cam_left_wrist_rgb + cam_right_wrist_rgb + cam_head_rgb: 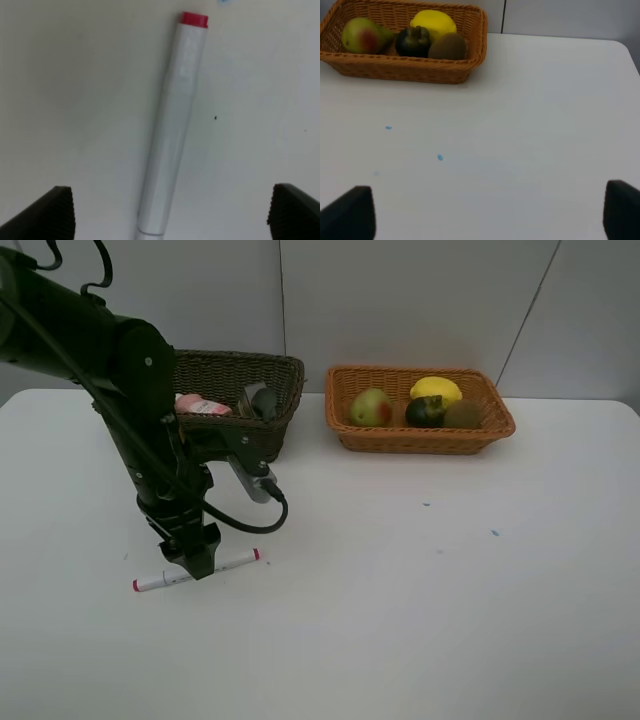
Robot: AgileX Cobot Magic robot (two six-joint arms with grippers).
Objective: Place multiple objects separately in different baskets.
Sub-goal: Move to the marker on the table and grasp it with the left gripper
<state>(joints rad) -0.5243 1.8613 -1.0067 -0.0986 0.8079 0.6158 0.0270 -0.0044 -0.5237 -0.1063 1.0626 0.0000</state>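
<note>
Fruit already in the orange basket (418,438), bottles apparently in the dark basket (285,405) (contents half hidden), leaving only the marker (172,135) near the bench's left front, under the wide-open left pincer (170,212).

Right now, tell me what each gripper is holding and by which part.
Nothing is held. The left gripper stands open over the marker, which lies on the table. The right gripper is open and empty.

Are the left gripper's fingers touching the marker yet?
Apart. The left wrist view shows bare table between each finger and the marker.
</note>
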